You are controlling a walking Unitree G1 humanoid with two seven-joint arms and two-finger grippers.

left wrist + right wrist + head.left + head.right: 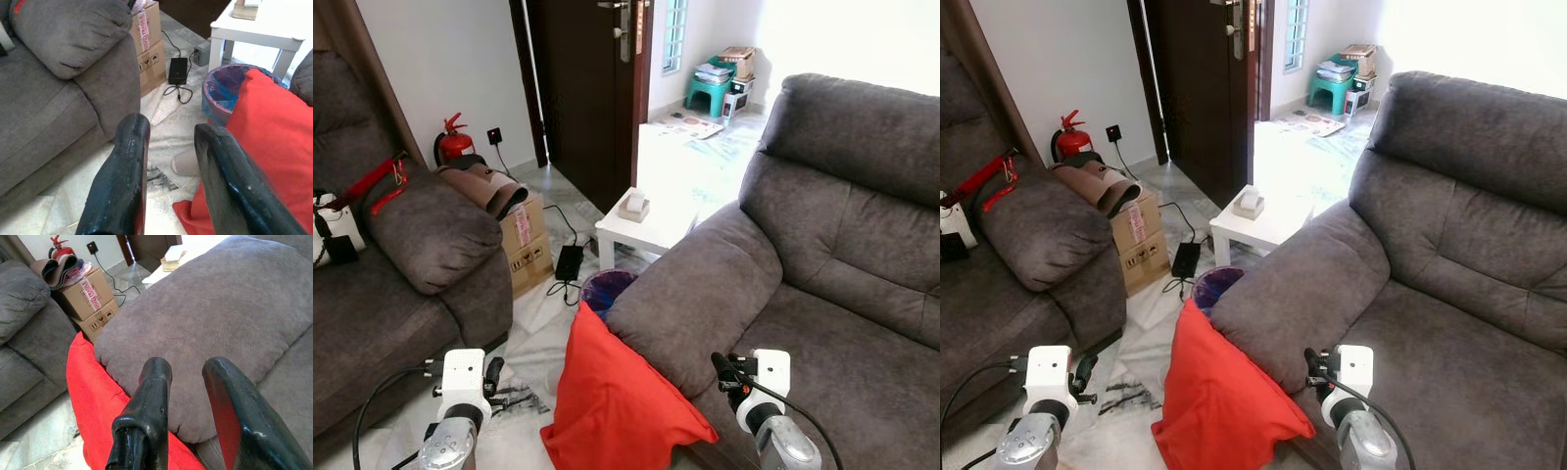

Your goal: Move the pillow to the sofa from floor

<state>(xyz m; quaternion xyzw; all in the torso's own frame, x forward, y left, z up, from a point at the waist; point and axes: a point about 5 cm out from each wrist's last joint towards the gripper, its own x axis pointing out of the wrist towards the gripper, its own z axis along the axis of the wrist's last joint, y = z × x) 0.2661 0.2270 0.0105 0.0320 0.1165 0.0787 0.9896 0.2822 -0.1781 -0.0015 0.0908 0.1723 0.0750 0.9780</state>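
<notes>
Two end effectors raised and ready, neither in contact with anything. Left end effector (pixel 166 161): fingers spread, nothing between them, poised above the floor (pixel 533 367). Right end effector (pixel 193 396): fingers likewise spread and empty, poised above the sofa armrest (pixel 695 289).

Red pillow (pixel 607 392): standing on edge on the floor, leaning against the outer side of the armrest, between the two end effectors and lower than both. From the left end effector, close beside the right-hand finger and just ahead. From the right end effector, below and to the left of the fingers, with the armrest directly ahead.

Beyond the pillow from the left end effector: waste bin (pixel 225 90) with a blue liner, touching or nearly touching the pillow's far corner; white desk (pixel 641 230) behind it; black power adapter (pixel 177 71) with cable on the floor; cardboard boxes (pixel 527 245) against a second sofa (pixel 406 264), which stands to the left.

Step in hand, as judged: approach, before any grasp. Pillow not yet gripped, lifted or placed.

Next move, as judged: lowering and closing inward on the pillow, probably pinching its upper edge or pressing it from both sides, then lifting over the armrest onto the seat (pixel 832 343). Care needed to avoid catching the bin.
</notes>
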